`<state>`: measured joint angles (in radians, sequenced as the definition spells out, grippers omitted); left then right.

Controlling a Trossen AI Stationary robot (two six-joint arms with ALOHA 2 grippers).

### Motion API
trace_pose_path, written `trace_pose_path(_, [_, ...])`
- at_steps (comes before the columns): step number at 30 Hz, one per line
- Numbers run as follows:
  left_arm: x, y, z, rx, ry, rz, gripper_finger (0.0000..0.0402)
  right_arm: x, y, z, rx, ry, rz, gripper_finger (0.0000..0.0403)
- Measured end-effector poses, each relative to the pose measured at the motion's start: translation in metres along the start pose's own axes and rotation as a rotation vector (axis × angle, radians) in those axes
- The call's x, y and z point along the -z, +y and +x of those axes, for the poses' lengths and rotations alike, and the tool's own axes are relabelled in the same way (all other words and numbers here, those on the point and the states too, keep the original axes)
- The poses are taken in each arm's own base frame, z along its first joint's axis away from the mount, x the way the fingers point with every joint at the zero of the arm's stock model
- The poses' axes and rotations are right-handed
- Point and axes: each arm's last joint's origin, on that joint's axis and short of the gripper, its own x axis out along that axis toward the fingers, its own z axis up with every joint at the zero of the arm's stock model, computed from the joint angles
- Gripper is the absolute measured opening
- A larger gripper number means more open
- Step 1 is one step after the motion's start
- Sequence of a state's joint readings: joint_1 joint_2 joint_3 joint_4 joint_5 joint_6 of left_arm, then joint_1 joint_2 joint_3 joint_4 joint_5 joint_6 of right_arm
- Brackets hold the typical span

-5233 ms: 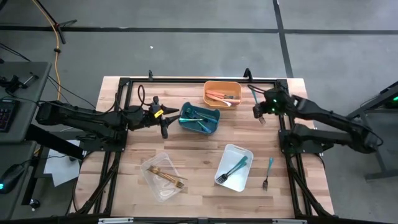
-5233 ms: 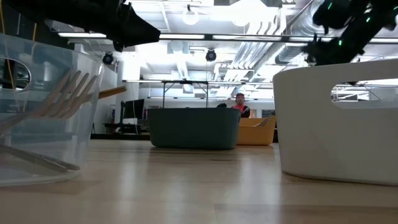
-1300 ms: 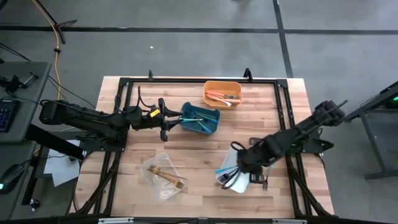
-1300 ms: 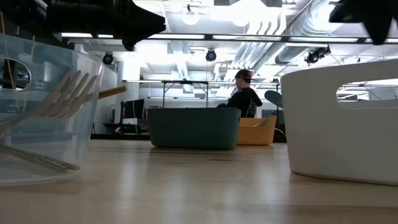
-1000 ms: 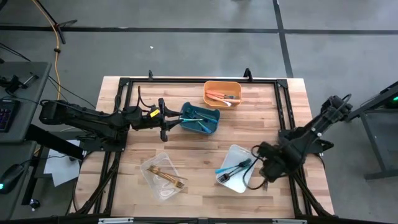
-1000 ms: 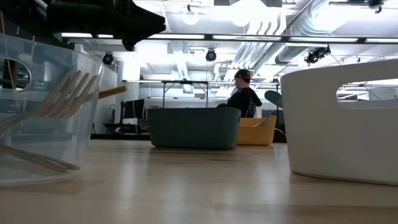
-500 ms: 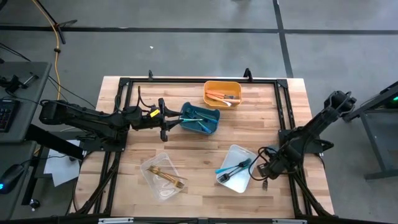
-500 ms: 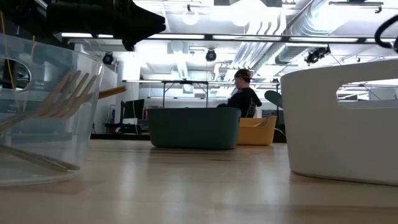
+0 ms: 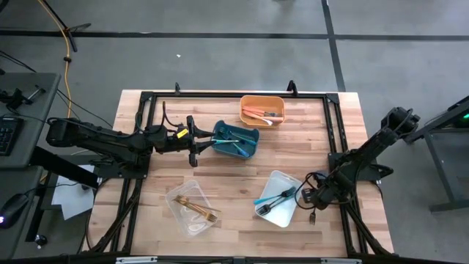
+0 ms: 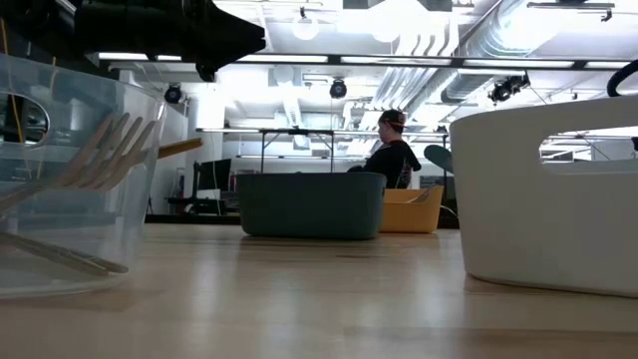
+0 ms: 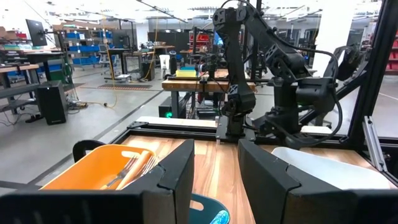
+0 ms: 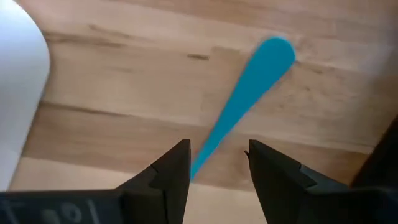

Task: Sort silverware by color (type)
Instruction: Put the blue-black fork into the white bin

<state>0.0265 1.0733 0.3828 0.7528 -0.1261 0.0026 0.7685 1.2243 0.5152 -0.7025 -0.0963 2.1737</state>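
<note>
While left arm waits by blue bin, left gripper part open, empty. Right gripper low over table beside white bin, fingers apart, straddling teal fork lying flat, ungripped.

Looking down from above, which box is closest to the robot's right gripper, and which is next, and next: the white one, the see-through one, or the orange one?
From the right gripper:
1. White bin, right beside it.
2. Orange bin, at the table's far edge.
3. Clear bin, across the table on the left arm's side.
</note>
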Motion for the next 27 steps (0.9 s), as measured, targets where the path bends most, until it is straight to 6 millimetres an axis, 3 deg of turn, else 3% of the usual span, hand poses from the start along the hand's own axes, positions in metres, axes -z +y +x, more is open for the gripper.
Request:
trace_pose_path(21, [0.000, 0.000, 0.000, 0.001, 0.001, -0.001, 0.0115, 0.003, 0.008, 0.014, -0.013, -0.018, -0.028, 0.0154])
trace_pose_path(27, [0.000, 0.000, 0.000, 0.001, 0.001, 0.000, 0.0115, 0.002, 0.006, 0.014, 0.014, -0.026, -0.026, 0.0106])
